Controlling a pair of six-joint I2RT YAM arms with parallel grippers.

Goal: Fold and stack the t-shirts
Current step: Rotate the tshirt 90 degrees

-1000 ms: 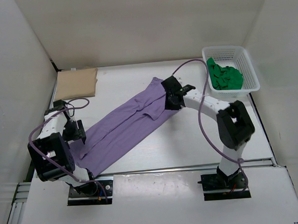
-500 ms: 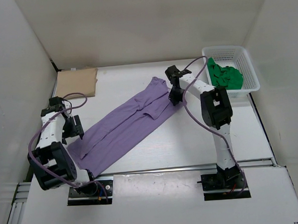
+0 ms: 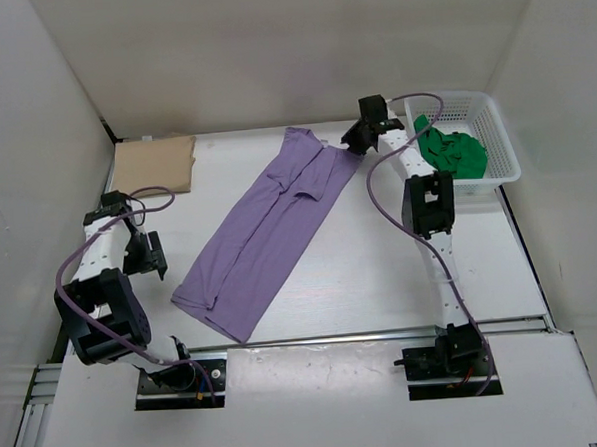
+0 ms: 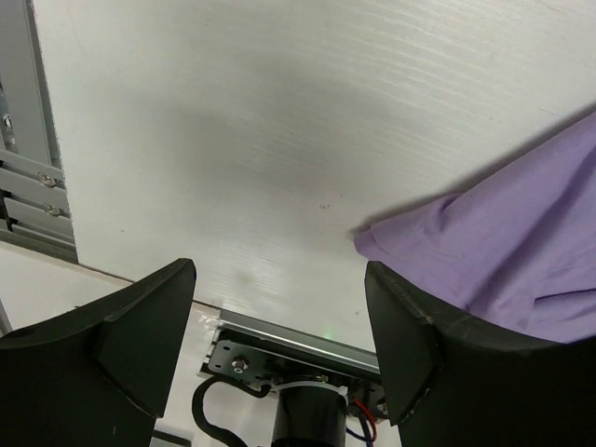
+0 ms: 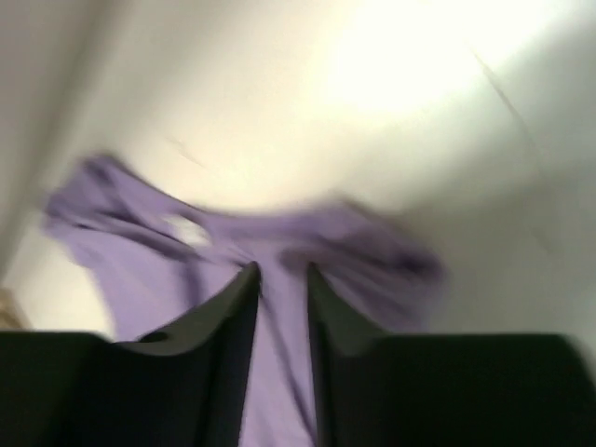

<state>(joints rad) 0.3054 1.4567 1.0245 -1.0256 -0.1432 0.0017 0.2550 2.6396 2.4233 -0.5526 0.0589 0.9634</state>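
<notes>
The purple t-shirt (image 3: 269, 225) has swung round since the earlier frames. Its collar end has been drawn toward the back of the counter (image 3: 401, 268), so the shirt now lies at a steeper diagonal. It runs from near the front left up to just beside the right fingers (image 3: 357, 137). The right arm (image 3: 425, 203) has stretched out much farther and now reaches to the back of the counter, next to the white lattice basket (image 3: 452, 96).

In the blurred right wrist view these fingers stand close together, with a narrow slit between them and purple cloth behind. Whether they pinch the cloth I cannot tell.

The left fingers (image 3: 145, 257) are spread wide above bare counter with nothing between them. They are just left of the shirt's lower end, and one corner of it shows at the right of the left wrist view.

The tan t-shirt (image 3: 155, 166) lies folded at the back left corner. The green t-shirt (image 3: 453, 153) sits crumpled in the basket.
</notes>
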